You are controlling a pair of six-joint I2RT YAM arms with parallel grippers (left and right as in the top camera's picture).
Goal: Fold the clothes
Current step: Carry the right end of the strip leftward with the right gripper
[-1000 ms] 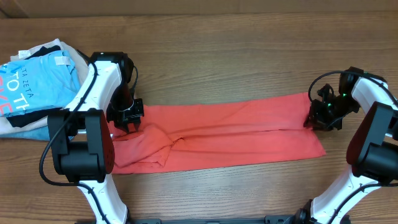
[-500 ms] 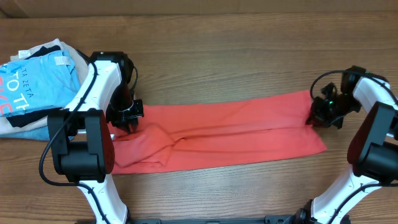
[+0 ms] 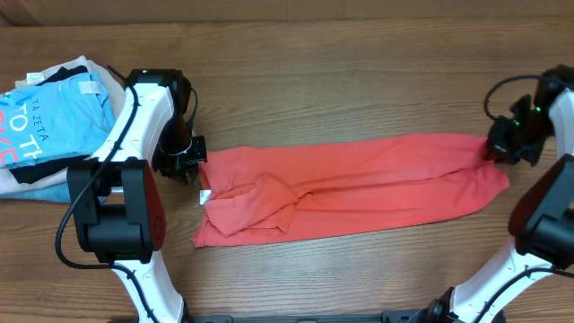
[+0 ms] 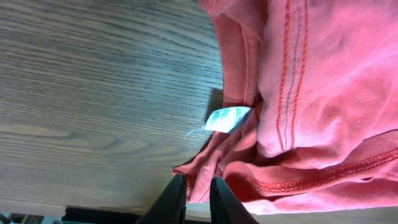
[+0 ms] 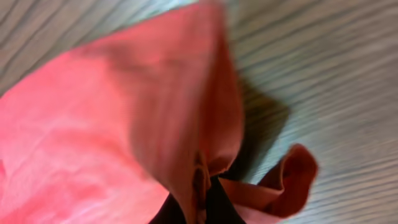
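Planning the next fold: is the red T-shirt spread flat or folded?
Folded: the T-shirt lies as one long strip, rumpled at its left end, right claw pinching the other end.

The coral-red cotton T-shirt lies in a long strip across the middle of the brown wooden table, with its small white tag at the left end. The left gripper sits right at that left end, and the right gripper pinches the far right end. Well apart from the shirt, at the table's left edge, lies a pile of folded clothes with a light blue printed tee on top.
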